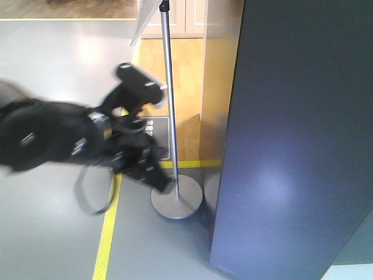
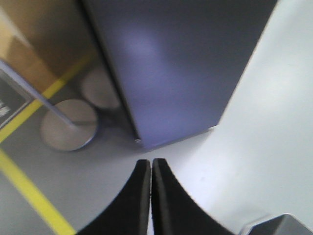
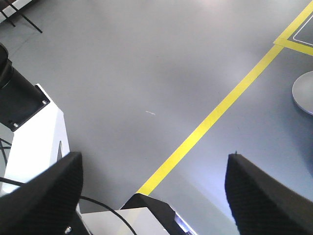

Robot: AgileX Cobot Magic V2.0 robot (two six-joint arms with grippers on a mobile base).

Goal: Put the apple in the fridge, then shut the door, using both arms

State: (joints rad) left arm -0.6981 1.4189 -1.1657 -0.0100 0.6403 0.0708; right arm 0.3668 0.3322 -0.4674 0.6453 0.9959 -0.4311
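Blurred, cut off or hidden parts

Fridge (image 1: 297,134) cut by the top, right and bottom edges, only the dark outside visible, inside hidden. Left arm (image 1: 52,140) smeared by motion blur, pincer unclear there. Sign pole (image 1: 169,87) cut at top. Right pincer (image 3: 154,191) fingers cut by the lower edge.

Grey floor (image 3: 146,73) w/ yellow tape line (image 3: 215,115), fridge (image 1: 297,140), prob. sign-stand base (image 1: 176,201).

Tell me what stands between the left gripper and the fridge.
Nothing visible does. The left gripper, fingers pressed together, points at the fridge across bare grey floor. The sign stand's round base sits off beside the fridge, clear of that line. No apple shows in any view.
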